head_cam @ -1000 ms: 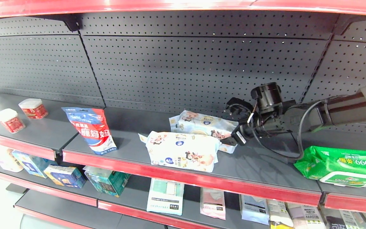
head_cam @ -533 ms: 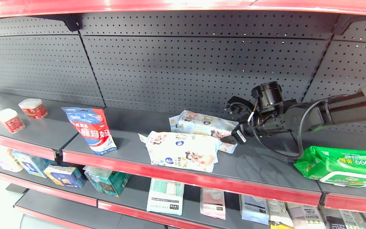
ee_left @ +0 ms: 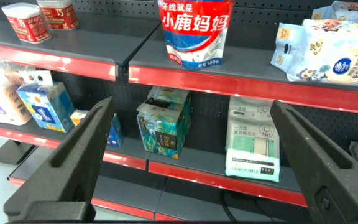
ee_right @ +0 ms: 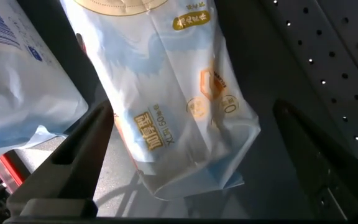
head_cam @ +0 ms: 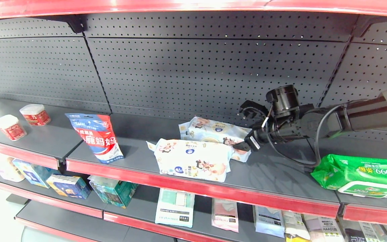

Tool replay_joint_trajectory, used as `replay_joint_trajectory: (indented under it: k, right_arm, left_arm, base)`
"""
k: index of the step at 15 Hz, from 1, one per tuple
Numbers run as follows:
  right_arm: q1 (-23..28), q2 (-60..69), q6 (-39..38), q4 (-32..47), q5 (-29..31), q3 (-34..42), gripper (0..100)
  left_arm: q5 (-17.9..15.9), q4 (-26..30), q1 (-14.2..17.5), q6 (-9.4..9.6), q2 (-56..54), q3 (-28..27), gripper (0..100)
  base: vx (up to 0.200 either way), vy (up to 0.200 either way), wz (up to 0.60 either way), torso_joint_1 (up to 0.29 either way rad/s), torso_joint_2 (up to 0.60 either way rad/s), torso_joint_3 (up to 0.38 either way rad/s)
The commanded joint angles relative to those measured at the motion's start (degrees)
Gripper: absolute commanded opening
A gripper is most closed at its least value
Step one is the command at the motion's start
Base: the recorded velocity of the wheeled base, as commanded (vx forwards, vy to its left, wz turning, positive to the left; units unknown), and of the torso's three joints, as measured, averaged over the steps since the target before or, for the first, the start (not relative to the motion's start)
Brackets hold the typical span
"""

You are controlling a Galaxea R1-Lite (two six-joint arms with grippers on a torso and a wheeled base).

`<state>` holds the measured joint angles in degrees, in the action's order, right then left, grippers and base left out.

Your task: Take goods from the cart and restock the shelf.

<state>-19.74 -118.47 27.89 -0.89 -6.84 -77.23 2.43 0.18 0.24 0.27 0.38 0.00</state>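
Note:
Two white cartoon-printed wipe packs lie on the middle shelf [head_cam: 274,174]: a front pack [head_cam: 193,159] and a rear pack [head_cam: 213,132] close to the pegboard. My right gripper [head_cam: 245,129] is open at the rear pack's right end, one finger above it and one by its front edge. In the right wrist view that pack [ee_right: 179,106] lies between the spread fingers of the right gripper [ee_right: 191,115], touching neither. My left gripper [ee_left: 191,115] is open and holds nothing, out in front of the lower shelves.
A blue and red pouch [head_cam: 96,136] stands left of the packs. A green wipes pack [head_cam: 361,174] lies at the right, under my right arm. Two red-labelled tubs [head_cam: 10,127] sit at the far left. Boxes and hanging packs fill the lower shelf [head_cam: 113,193].
My right gripper has edged slightly up and to the left at the rear pack's end. The packs have not moved.

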Motion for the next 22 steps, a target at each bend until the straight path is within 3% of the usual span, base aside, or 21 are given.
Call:
replay_joint_trajectory:
  k: [1, 16, 22]
  right_arm:
    - [-0.13, 0.08, 0.06, 0.01, -0.02, 0.15, 100]
    - [0.14, 1.93, -0.29, 0.01, 3.50, 1.91, 100]
    - [4.27, 9.48, -2.32, -5.00, 3.50, 14.65, 100]
  left_arm:
    - [0.04, -0.01, 0.02, 0.00, 0.06, 0.00, 100]
    - [0.04, -0.01, 0.02, 0.00, 0.06, 0.00, 100]
    - [0.04, -0.01, 0.02, 0.00, 0.06, 0.00, 100]
  base:
    - [0.000, 0.000, 0.00, 0.000, 0.00, 0.000]
    - [0.000, 0.000, 0.00, 0.000, 0.00, 0.000]
    - [0.000, 0.000, 0.00, 0.000, 0.00, 0.000]
